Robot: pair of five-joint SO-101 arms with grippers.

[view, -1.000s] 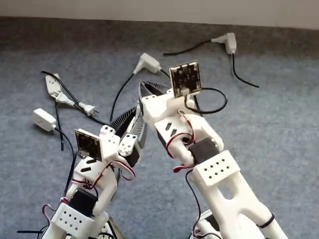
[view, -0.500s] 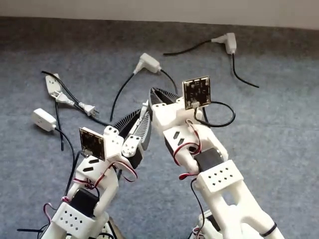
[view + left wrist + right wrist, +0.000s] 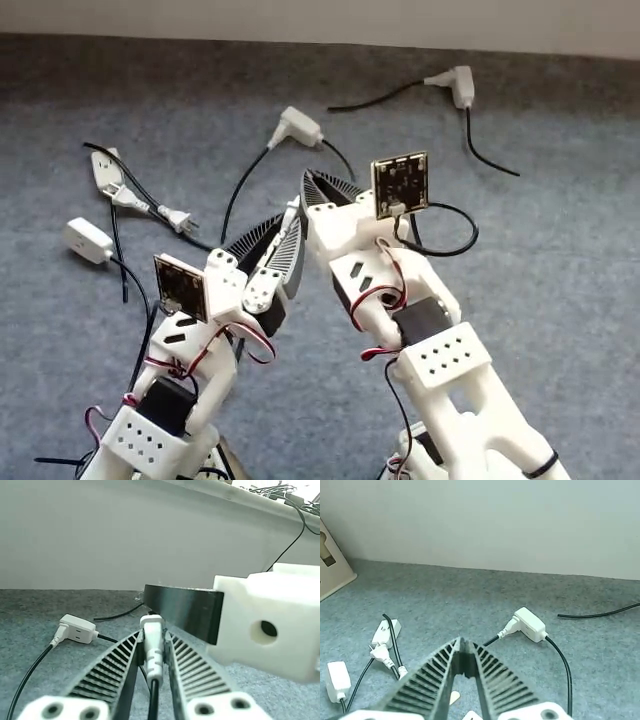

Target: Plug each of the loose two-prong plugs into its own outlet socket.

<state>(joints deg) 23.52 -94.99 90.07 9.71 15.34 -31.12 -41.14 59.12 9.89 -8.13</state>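
My left gripper (image 3: pixel 153 630) is shut on a white two-prong plug (image 3: pixel 152 647) whose black cord hangs down between the ribbed fingers. In the high view the left gripper (image 3: pixel 286 228) sits mid-table, right beside my right gripper (image 3: pixel 312 186), which is shut (image 3: pixel 463 652); I cannot tell if anything is pinched in it. A white outlet socket (image 3: pixel 298 127) (image 3: pixel 530 625) (image 3: pixel 77 628) lies just beyond both grippers. A loose two-prong plug (image 3: pixel 178 217) and a socket (image 3: pixel 105 170) lie at the left. Another white socket (image 3: pixel 455 82) rests at the far right.
A white adapter block (image 3: pixel 88 240) (image 3: pixel 337 680) lies at the left edge of the grey carpet (image 3: pixel 560 260). Black cords run across the left and far parts of the carpet. A pale wall (image 3: pixel 400 20) borders the far side.
The right arm has swung to the right and drawn back a little, its gripper staying shut. The left gripper has shifted only slightly, still holding its plug.
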